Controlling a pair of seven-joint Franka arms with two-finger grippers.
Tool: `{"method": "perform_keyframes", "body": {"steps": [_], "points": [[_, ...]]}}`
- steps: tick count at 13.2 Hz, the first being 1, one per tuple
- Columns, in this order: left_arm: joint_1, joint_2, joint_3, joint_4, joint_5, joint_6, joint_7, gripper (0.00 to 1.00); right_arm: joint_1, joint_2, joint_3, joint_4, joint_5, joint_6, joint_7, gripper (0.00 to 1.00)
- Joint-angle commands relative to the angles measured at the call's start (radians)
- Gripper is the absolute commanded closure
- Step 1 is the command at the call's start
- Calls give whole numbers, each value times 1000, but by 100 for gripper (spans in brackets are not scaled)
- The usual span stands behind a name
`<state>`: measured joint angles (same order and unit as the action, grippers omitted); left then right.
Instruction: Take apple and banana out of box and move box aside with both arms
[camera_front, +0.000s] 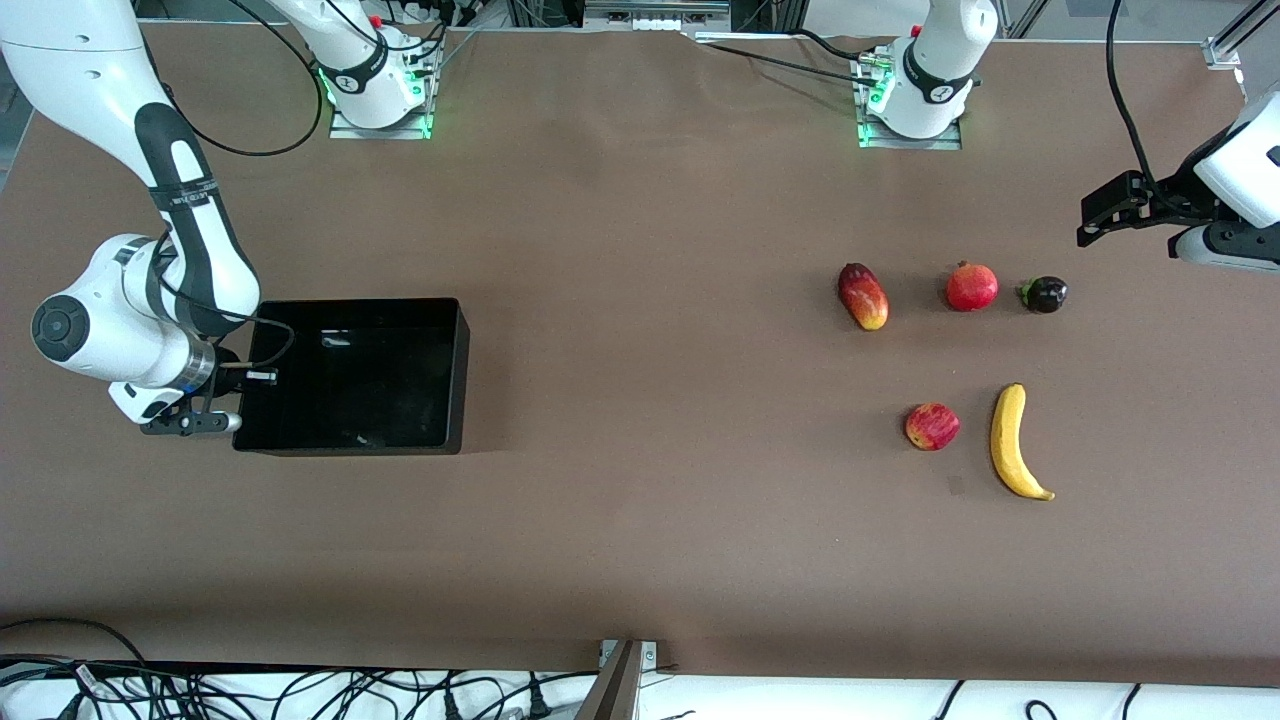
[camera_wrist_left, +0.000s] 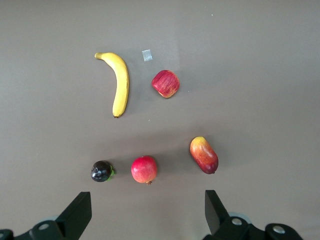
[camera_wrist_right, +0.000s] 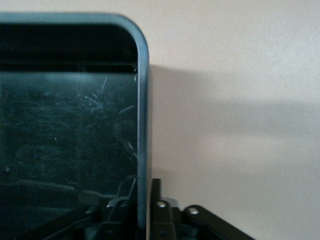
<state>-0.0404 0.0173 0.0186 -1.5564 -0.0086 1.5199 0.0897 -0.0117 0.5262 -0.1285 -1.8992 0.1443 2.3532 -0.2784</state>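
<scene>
Five fruits lie toward the left arm's end — one streaked red-and-yellow apple (camera_front: 932, 427), one long yellow banana (camera_front: 1014, 443) just beside it, plus one oblong mango-like fruit (camera_front: 863, 296), one plain red round fruit (camera_front: 972, 287) and one small dark fruit (camera_front: 1045, 294). The left gripper (camera_wrist_left: 145, 212) hangs spread apart over the table by them. The right gripper (camera_front: 215, 398) is clamped on the wall of the one glossy black plastic tray (camera_front: 455, 370) at the right arm's end. No writing is legible.

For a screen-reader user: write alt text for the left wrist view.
Five fruits lie on a brown table below the open left gripper: a banana beside an apple, and a row of dark purple fruit, red crowned fruit and mango-like fruit.
</scene>
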Motion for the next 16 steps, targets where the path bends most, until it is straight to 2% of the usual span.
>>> {"method": "perform_keyframes", "body": {"steps": [1,3,4,7,9,12,13,16], "points": [[-19,16,21,38,-21,-24,-4,0,-17,-37,23,90,6,-107,11,0],[-19,16,23,38,-16,-23,2,0,-11,-45,26,242,-3,-304,54,0],[-19,16,29,36,-10,-23,7,0,-10,-75,27,273,-12,-358,57,0],[-21,16,29,36,-10,-23,5,0,-5,-222,24,281,-23,-463,38,0],[-21,18,31,35,-10,-21,2,0,-4,-284,32,325,-112,-541,16,0],[-18,26,31,35,-11,-21,1,0,53,-371,49,330,-118,-627,238,0],[-18,26,31,35,-11,-21,-1,0,56,-390,70,331,-118,-682,279,0],[-16,26,29,35,-14,-21,-1,0,58,-451,104,308,-118,-707,315,0]]}}
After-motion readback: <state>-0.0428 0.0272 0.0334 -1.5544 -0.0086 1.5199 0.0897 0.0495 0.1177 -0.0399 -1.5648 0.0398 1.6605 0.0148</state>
